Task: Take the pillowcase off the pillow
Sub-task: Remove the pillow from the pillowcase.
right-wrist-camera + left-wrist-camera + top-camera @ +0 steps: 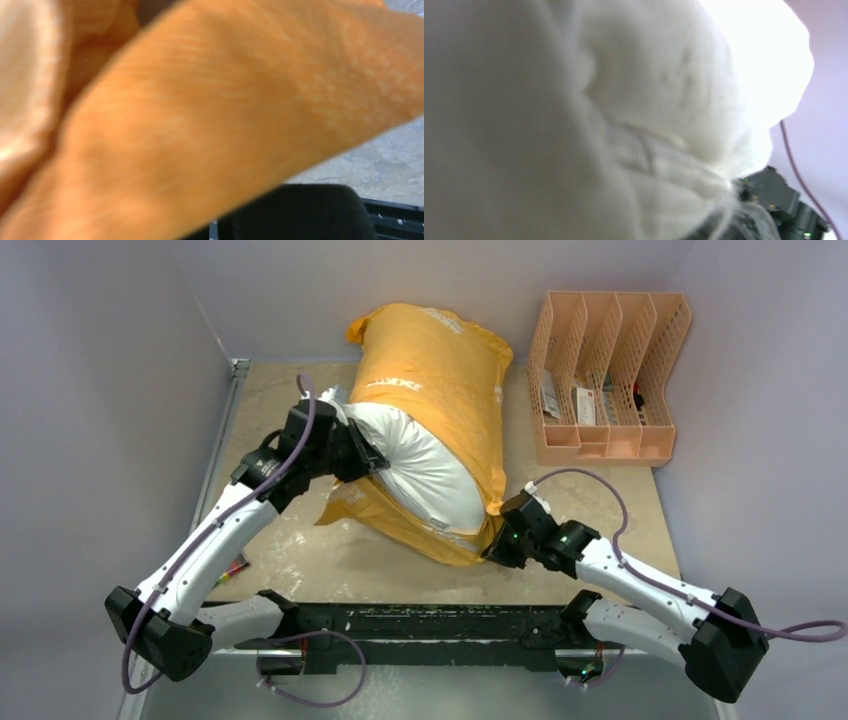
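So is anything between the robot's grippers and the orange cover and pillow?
Nothing visible. The right gripper pinches the pillowcase at its near edge; the left gripper grips the pillow at its bare end.

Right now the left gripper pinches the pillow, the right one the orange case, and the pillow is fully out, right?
No. The top view shows the pillow only partly out: its near end sticks from the case, the rest inside. The left gripper does pinch the pillow, the right gripper the case.
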`<state>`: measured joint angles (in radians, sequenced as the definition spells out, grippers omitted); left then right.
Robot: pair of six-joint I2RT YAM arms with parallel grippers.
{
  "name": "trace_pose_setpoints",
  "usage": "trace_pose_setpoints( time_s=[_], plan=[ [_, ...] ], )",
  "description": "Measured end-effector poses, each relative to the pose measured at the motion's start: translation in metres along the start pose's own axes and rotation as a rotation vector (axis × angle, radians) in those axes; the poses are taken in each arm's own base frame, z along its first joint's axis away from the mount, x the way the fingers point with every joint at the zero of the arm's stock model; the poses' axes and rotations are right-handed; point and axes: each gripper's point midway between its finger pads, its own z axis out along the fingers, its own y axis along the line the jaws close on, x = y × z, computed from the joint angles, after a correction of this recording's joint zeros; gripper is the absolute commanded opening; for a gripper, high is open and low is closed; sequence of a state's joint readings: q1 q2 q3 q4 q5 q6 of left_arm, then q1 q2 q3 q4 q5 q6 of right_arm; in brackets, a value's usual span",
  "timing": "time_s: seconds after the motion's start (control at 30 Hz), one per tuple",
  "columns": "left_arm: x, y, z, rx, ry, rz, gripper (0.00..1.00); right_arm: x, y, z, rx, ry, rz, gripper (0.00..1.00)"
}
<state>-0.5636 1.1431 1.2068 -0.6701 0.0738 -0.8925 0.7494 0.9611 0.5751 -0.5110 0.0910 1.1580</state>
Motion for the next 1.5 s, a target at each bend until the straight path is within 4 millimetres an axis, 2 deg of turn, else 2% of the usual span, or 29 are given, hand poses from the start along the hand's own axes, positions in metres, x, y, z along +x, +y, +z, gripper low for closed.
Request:
trace_pose_setpoints(
  time_s=[0.1, 0.23, 0.43, 0.6, 0.7, 0.83, 1.0, 1.1, 1.13, 1.2, 1.33, 1.37, 1.5],
  plan=[
    [-0.014, 0.011, -0.001, -0.001, 0.008, -0.068, 0.0, 0.008, -0.002, 0.01, -0.016, 0.026, -0.002, 0.0],
    [-0.014, 0.007, -0.001, 0.038, 0.026, -0.099, 0.0, 0.006, 0.0, 0.008, -0.038, 0.011, -0.012, 0.02],
    [-0.007, 0.019, -0.003, 0.081, -0.013, -0.14, 0.0, -0.003, 0.005, -0.011, -0.027, -0.005, -0.049, 0.34],
    [-0.007, 0.027, -0.011, 0.096, -0.058, -0.159, 0.0, -0.001, 0.038, -0.027, -0.171, 0.034, -0.048, 0.42],
    [-0.003, 0.031, -0.011, 0.095, -0.059, -0.165, 0.0, 0.003, 0.049, -0.031, -0.22, 0.062, -0.04, 0.53],
    [-0.003, 0.031, -0.011, 0.099, -0.067, -0.165, 0.0, 0.001, 0.058, -0.035, -0.258, 0.061, -0.026, 0.57],
    [-0.004, 0.031, -0.012, 0.102, -0.069, -0.164, 0.0, -0.007, 0.084, -0.047, -0.375, 0.031, 0.002, 0.57],
    [-0.005, 0.03, -0.012, 0.107, -0.073, -0.169, 0.0, -0.008, 0.09, -0.047, -0.395, 0.036, 0.014, 0.57],
    [-0.005, 0.03, -0.012, 0.107, -0.073, -0.169, 0.0, -0.007, 0.09, -0.047, -0.394, 0.04, 0.016, 0.57],
    [-0.005, 0.03, -0.012, 0.106, -0.072, -0.17, 0.0, -0.007, 0.091, -0.044, -0.39, 0.047, 0.025, 0.48],
    [-0.004, 0.029, -0.012, 0.107, -0.071, -0.176, 0.0, -0.004, 0.09, -0.037, -0.373, 0.066, 0.039, 0.08],
    [-0.004, 0.029, -0.012, 0.108, -0.069, -0.178, 0.0, -0.003, 0.089, -0.033, -0.359, 0.072, 0.041, 0.03],
    [-0.001, 0.029, -0.011, 0.102, -0.045, -0.179, 0.0, 0.001, 0.08, -0.016, -0.306, 0.083, -0.005, 0.0]
  ],
)
